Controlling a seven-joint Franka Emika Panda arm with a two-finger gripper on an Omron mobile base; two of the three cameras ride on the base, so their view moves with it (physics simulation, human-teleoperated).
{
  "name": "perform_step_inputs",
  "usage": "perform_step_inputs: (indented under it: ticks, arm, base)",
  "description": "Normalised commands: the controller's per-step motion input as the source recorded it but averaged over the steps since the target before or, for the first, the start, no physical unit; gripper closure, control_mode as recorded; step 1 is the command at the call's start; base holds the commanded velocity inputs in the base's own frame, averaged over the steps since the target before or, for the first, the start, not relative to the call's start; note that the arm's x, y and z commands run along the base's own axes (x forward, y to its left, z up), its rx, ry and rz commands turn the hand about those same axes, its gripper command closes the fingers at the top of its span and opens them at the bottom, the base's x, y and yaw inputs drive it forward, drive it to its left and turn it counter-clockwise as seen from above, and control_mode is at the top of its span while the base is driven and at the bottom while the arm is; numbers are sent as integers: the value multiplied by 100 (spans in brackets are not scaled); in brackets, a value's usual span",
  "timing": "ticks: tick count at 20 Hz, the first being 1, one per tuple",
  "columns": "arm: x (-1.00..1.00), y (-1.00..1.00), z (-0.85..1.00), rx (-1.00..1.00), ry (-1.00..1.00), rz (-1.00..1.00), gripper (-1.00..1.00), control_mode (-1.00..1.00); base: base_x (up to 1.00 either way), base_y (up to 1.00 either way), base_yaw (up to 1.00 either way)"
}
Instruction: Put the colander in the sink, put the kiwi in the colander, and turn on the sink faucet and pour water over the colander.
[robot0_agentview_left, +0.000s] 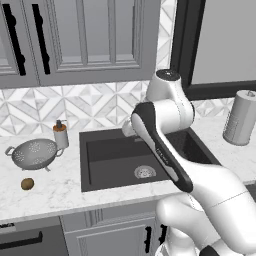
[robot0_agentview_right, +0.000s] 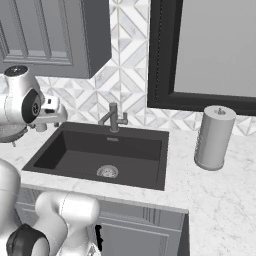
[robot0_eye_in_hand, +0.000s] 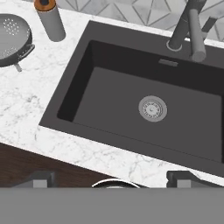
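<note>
The grey perforated colander (robot0_agentview_left: 34, 153) stands on the marble counter left of the sink (robot0_agentview_left: 107, 172); in the hand view the colander (robot0_eye_in_hand: 13, 39) sits at the upper left. A small brown kiwi (robot0_agentview_left: 27, 184) lies on the counter in front of it. The dark sink (robot0_eye_in_hand: 109, 92) holds nothing but its round drain (robot0_eye_in_hand: 152, 108). The sink faucet (robot0_agentview_right: 114, 117) rises behind the basin, its spout (robot0_eye_in_hand: 195, 33) over the back edge. My gripper (robot0_eye_in_hand: 114, 179) hangs high over the sink's front edge, open and empty, its fingertips (robot0_eye_in_hand: 41, 178) far apart.
A soap dispenser (robot0_agentview_left: 60, 134) stands between colander and sink. A paper towel roll (robot0_agentview_right: 214, 137) is on the counter right of the sink. Wall cabinets (robot0_agentview_left: 75, 35) hang above the counter, and a dark-framed window (robot0_agentview_right: 210, 50) is behind the sink's right side.
</note>
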Motion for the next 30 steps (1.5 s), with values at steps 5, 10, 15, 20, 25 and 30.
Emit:
perform_step_inputs:
  ticks: [5,10,15,20,25,30]
  arm:
    - [0,36,-5,0,0,0,-100,-100]
    - [6,37,-6,1,2,0,-100,-100]
    - [20,47,-8,7,1,0,-100,-100]
    - [11,43,-19,24,0,0,-100,-100]
    - [25,58,-35,16,2,-3,-100,-100]
    - [40,63,-33,11,11,-17,-100,-100]
  base:
    - [0,0,0]
    - [0,0,0]
    - [0,0,0]
    - [0,0,0]
    - [0,0,0]
    - [0,0,0]
